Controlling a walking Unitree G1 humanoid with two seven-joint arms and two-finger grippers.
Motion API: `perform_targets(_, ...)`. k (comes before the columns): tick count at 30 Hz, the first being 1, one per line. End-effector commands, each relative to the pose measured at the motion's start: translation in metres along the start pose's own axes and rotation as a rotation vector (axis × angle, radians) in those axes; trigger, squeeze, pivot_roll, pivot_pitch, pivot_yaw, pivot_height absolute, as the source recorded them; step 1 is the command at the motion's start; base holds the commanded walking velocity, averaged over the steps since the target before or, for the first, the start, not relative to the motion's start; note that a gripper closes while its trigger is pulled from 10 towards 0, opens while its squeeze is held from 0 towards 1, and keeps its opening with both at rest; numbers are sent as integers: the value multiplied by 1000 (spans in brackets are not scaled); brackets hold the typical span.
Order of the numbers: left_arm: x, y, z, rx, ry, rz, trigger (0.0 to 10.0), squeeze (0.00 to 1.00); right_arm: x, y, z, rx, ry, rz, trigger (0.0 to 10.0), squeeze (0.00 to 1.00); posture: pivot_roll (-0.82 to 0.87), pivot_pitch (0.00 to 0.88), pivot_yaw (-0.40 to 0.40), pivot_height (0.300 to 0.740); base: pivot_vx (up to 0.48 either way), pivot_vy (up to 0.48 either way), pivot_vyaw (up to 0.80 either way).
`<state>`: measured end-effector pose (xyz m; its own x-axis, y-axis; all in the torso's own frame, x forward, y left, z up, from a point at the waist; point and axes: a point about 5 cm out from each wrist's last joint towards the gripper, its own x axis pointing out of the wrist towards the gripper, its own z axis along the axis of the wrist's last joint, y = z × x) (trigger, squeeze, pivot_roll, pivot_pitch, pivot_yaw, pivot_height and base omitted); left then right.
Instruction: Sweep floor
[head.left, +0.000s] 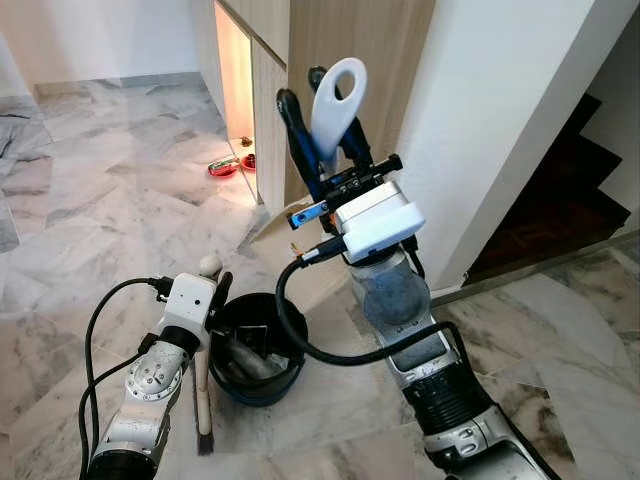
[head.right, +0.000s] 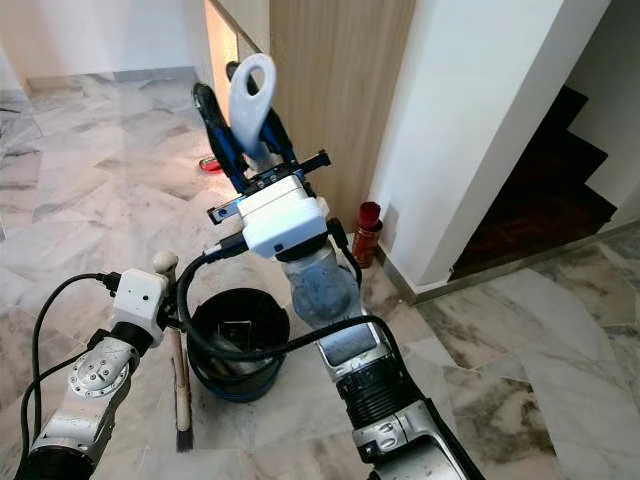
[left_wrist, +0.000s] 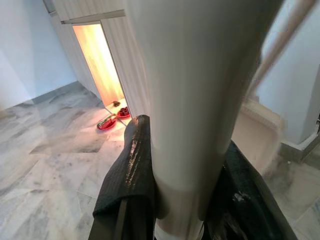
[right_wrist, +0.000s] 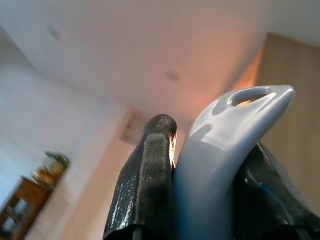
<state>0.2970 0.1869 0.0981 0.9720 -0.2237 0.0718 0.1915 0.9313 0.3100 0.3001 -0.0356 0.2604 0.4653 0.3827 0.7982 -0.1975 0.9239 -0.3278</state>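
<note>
Both claws loaded over the marble floor (head.left: 90, 220).
Right gripper (head.left: 318, 125) clamps the white dustpan handle (head.left: 337, 100) upright; left gripper (head.left: 212, 285) pinches the brush (head.left: 203, 400), black bucket (head.left: 255, 350) just beside. The right eye view adds a red bottle (head.right: 367, 232).

Upright pale brush (head.left: 205, 350) beside black bin (head.left: 255, 345); grey-white looped handle (head.left: 336, 95) raised.

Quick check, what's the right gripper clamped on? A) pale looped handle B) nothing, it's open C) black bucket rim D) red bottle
A: the right gripper has its black fingers pressed on both sides of the pale looped handle, raised in front of the wooden cabinet.
</note>
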Motion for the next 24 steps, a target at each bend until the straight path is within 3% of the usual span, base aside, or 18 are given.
perform_targets(1,4,-1,8,17,-42,-15,10000,0,0,-27,-13,-50,72,-102,10000,0,202,0,-82,740,0,0,0)
perform_targets(8,2,0,5,7,-30,-12,10000,0,-27,-77,-47,-81,316,-361,10000,0,197,0,-78,740,0,0,0)
perform_targets(9,1,0,5,6,-29,-12,10000,0,-41,-91,-57,-74,391,-448,10000,0,195,0,-78,740,0,0,0)
perform_targets(10,1,0,5,6,-29,-12,10000,0,-41,-91,-57,-74,391,-448,10000,0,195,0,-78,740,0,0,0)
perform_targets(12,0,-1,5,3,-28,-13,10000,0,-66,-109,-71,-69,502,-564,10000,0,191,0,-74,740,0,0,0)
perform_targets(14,0,-1,5,3,-27,-14,10000,0,-71,-112,-74,-64,523,-587,10000,0,188,0,-73,740,0,0,0)
perform_targets(19,-2,-1,2,-21,-15,1,10000,0,-109,-118,-90,-16,665,-704,10000,0,183,0,-71,740,0,0,0)
perform_targets(24,-7,4,-2,-97,-12,63,10000,0,-117,-114,-91,-30,679,-674,10000,0,167,0,-68,740,0,0,0)
